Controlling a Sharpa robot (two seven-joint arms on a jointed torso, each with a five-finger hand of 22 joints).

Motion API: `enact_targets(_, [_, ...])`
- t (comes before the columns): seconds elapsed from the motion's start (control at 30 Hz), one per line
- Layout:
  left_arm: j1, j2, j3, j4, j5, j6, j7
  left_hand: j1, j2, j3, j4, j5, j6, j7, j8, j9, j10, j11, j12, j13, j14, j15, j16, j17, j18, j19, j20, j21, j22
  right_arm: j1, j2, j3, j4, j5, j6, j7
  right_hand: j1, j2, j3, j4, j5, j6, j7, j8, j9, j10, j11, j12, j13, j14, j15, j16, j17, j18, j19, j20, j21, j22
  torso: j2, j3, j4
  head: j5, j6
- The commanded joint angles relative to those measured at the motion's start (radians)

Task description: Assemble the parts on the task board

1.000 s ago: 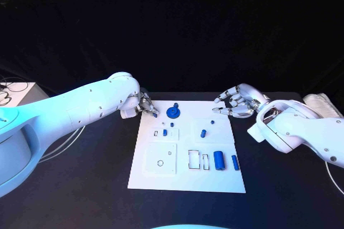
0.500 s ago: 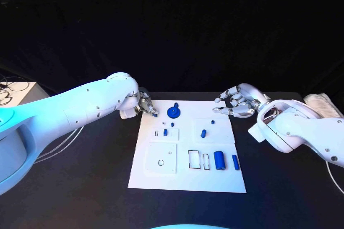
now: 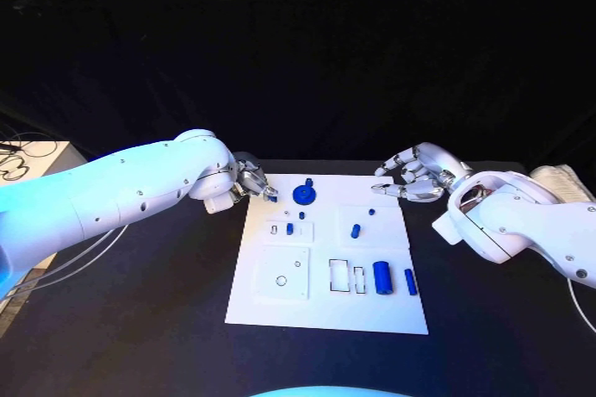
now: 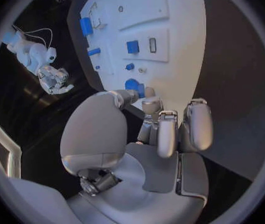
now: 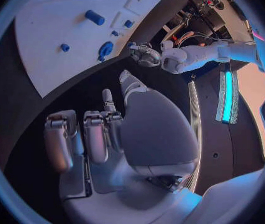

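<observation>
Two long parts point(image 3: 394, 279): blue, lying side by side on the near right of the task board point(image 3: 286, 307), long ways pointing away from the robot.
Round part point(image 3: 303, 193): at the board's far edge.
Left robot hand point(image 3: 255, 183): just beside the round part; grip cannot be told.
Right robot hand point(image 3: 410, 180): fingers curled, holding nothing, farther from the round part.

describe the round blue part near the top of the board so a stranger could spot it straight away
Find the white task board in the middle of the black table, then go to its far edge, near the left hand. The round blue part sits there: wide and disc-like, while the other blue pieces are small pegs or long parts lying flat.
</observation>
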Motion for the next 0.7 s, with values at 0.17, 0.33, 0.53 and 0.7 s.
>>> enact_targets(0.17, [-0.004, -0.057, -0.006, 0.122, -0.025, -0.077, 0.001, -0.021, -0.006, 0.225, -0.218, 0.012, 0.013, -0.003, 0.006, -0.002, 0.015, 0.000, 0.006, 0.005, 0.103, -0.008, 0.004, 0.263, -0.002, 0.014, -0.001, 0.008, 0.024, 0.000, -0.002, 0.000, -0.002, -0.003, 0.012, 0.009, -0.005, -0.001, -0.002, 0.007, 0.003, 0.001, -0.002, 0.005, -0.001, 0.050, 0.005, -0.001, 0.215, 0.103, 0.006, 0.005, 0.259, -0.006, 0.103, 0.006, 0.000, 0.262, -0.009, -0.0009, 0.0090, 0.001, -0.010])
enact_targets(0.33, [-0.014, -0.089, -0.020, 0.192, -0.093, -0.101, -0.007, -0.026, -0.008, 0.230, -0.223, 0.014, 0.016, -0.005, 0.006, -0.002, 0.020, -0.002, 0.008, 0.008, 0.103, -0.010, 0.004, 0.263, -0.003, 0.019, -0.002, 0.012, 0.031, 0.000, -0.002, 0.000, -0.003, -0.002, 0.012, 0.009, -0.005, -0.001, -0.002, 0.007, 0.003, 0.001, -0.002, 0.005, -0.001, 0.050, 0.005, -0.001, 0.215, 0.103, 0.006, 0.005, 0.259, -0.006, 0.103, 0.006, 0.000, 0.262, -0.011, -0.0011, 0.0115, 0.004, -0.015])
enact_targets(0.53, [-0.037, -0.104, -0.034, 0.235, -0.157, -0.129, -0.011, -0.030, -0.010, 0.235, -0.228, 0.014, 0.019, -0.006, 0.007, -0.003, 0.023, -0.003, 0.009, 0.009, 0.103, -0.011, 0.004, 0.263, -0.004, 0.021, -0.003, 0.013, 0.033, 0.000, -0.002, 0.000, -0.004, -0.002, 0.012, 0.010, -0.005, -0.001, -0.002, 0.007, 0.003, 0.001, -0.002, 0.005, -0.001, 0.050, 0.005, -0.001, 0.215, 0.103, 0.006, 0.005, 0.259, -0.006, 0.103, 0.006, 0.000, 0.262, -0.012, -0.0010, 0.0123, 0.005, -0.017])
enact_targets(0.7, [-0.050, -0.104, -0.045, 0.253, -0.191, -0.135, -0.013, -0.031, -0.012, 0.237, -0.230, 0.015, 0.020, -0.006, 0.007, -0.003, 0.025, -0.003, 0.009, 0.010, 0.103, -0.011, 0.004, 0.263, -0.004, 0.023, -0.003, 0.015, 0.036, 0.000, -0.001, 0.000, -0.004, -0.002, 0.013, 0.011, -0.005, -0.001, -0.002, 0.007, 0.003, 0.001, -0.002, 0.005, -0.001, 0.050, 0.005, -0.001, 0.215, 0.103, 0.006, 0.005, 0.259, -0.006, 0.103, 0.006, 0.000, 0.262, -0.010, -0.0014, 0.0089, 0.009, -0.019])
